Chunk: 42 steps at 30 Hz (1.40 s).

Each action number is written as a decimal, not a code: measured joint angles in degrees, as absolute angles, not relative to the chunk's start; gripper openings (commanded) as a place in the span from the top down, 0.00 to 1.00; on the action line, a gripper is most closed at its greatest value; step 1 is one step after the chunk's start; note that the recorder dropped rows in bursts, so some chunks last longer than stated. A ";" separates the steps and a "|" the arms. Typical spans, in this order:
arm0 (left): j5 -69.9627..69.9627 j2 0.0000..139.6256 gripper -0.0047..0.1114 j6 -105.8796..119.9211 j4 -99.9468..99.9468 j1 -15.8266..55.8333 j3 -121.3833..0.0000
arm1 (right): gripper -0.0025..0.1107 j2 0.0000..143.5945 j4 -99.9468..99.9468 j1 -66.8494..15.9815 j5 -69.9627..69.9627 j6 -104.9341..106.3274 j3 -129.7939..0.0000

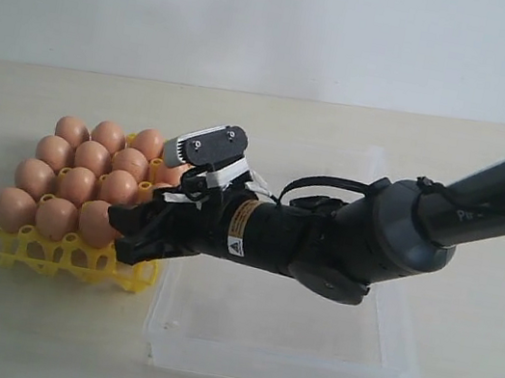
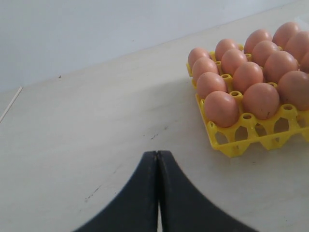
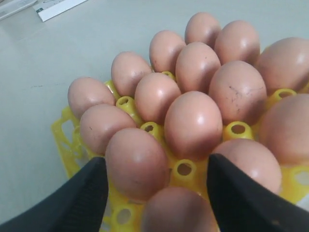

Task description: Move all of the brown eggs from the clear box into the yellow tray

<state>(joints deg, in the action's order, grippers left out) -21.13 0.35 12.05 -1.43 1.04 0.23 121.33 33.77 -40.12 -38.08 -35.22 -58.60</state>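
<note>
Pale wooden surface (image 1: 13, 323) runs back to a plain white wall (image 1: 283, 18). At the left sits the yellow tray (image 1: 2, 248), loaded with brown eggs (image 1: 77, 186); the clear box (image 1: 302, 354) lies just to its right. I reach my right tool (image 3: 155, 164) across the box to the tray's near right corner, jaws spread wide on either side of one of them, gripping nothing. My left tool (image 2: 157, 154) hangs pinched closed and empty over bare surface left of the tray.

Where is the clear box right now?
The clear box sits right of centre in the exterior view, right beside the yellow tray, partly under the right arm.
</note>
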 measured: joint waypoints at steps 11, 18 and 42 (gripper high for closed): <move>-21.13 0.35 0.96 12.05 -1.43 1.04 0.23 | 0.98 90.56 30.19 -39.58 2.85 -24.73 -56.39; -21.13 0.35 0.96 12.05 -1.43 1.04 0.23 | 0.98 71.99 21.44 -38.07 -3.04 -9.14 -41.52; -21.13 0.35 0.96 12.05 -1.43 1.04 0.23 | 0.98 18.14 10.71 -16.62 1.43 -8.46 -5.23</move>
